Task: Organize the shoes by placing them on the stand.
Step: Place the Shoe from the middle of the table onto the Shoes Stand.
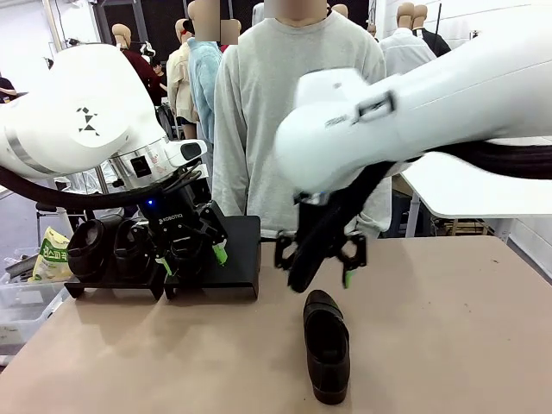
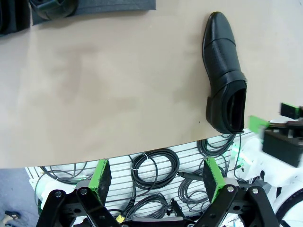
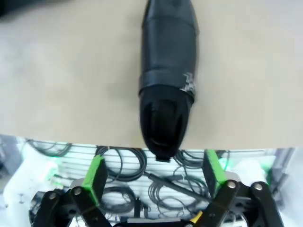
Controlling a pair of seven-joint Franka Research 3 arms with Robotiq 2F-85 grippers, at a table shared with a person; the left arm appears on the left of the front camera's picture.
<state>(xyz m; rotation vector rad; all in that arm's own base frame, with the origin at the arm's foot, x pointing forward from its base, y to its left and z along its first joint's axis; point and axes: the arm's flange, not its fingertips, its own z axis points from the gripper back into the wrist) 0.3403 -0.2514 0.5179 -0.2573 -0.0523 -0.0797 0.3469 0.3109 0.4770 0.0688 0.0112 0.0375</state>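
The right gripper [image 1: 320, 261] hangs jaws spread and empty high above the near end of a lone shoe [image 1: 327, 345] lying lengthwise mid-table [image 1: 448, 345]. The left gripper [image 1: 191, 257], also wide and empty, hovers high, well short of the stand [image 1: 237, 267], where three shoes [image 1: 108, 246] sit. A person [image 1: 293, 112] stands behind the table.

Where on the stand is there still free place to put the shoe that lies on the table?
The stand's right platform is bare beside its one shoe. Its left platform is crowded with two shoes. The shoe lies alone on the table, open surface around it.
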